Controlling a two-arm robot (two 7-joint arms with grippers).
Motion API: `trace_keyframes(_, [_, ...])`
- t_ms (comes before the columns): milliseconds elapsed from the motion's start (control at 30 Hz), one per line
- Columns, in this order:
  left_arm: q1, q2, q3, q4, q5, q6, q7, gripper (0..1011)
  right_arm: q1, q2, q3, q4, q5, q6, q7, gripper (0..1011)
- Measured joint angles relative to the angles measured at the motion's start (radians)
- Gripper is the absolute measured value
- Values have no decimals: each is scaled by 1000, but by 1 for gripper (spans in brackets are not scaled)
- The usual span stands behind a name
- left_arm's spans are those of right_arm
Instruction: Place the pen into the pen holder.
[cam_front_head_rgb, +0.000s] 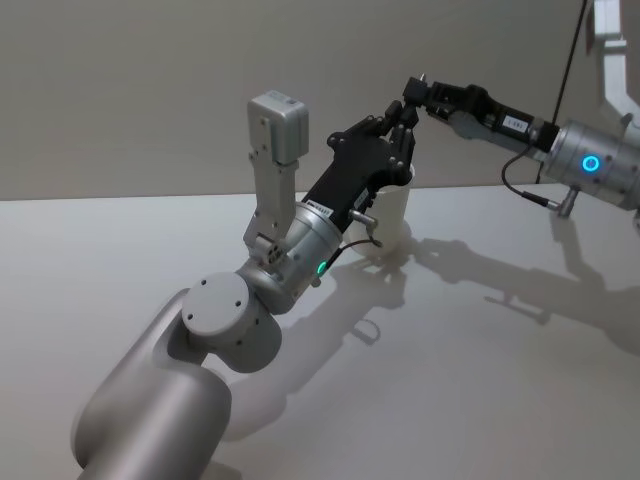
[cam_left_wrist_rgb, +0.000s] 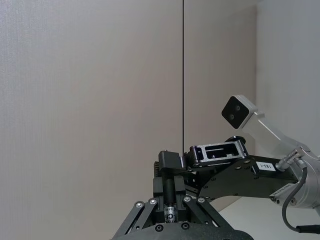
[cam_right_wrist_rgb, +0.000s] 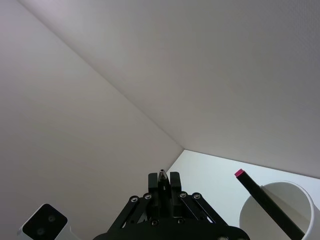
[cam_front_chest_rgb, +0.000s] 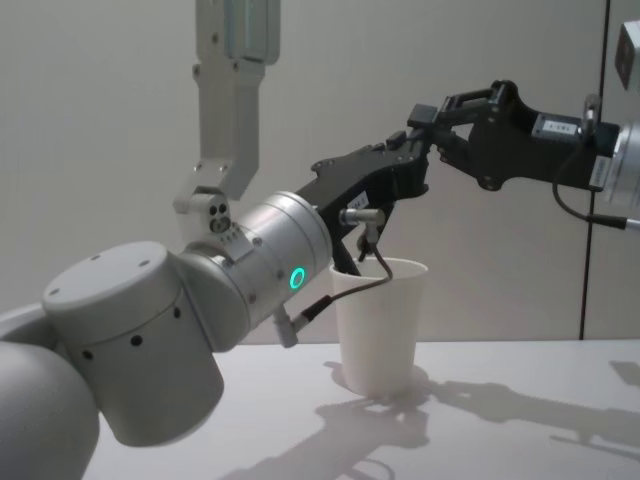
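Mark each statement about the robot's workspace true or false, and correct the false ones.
1. The pen holder stands upright on the table. True.
2. The pen holder is empty. False: a pink-ended pen leans inside it.
3. The right gripper is shut on a pen whose metal tip pokes out. True.
4. The left gripper rests on the table, far from the pen holder. False: it is raised above the pen holder, close to the right gripper.
5. The pen holder is a dark tin. False: it is a white cup.
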Motion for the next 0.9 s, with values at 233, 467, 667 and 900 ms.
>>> trace_keyframes(233, [0, 0, 0, 0, 0, 0, 1, 123, 0, 0, 0, 0, 0, 0, 0, 123])
trace_keyframes(467, [0, 0, 0, 0, 0, 0, 1, 123, 0, 0, 0, 0, 0, 0, 0, 123])
trace_keyframes(667, [0, 0, 0, 0, 0, 0, 2, 123, 0, 0, 0, 0, 0, 0, 1, 123])
trace_keyframes(900, [0, 0, 0, 0, 0, 1, 2, 123, 0, 0, 0, 0, 0, 0, 1, 123])
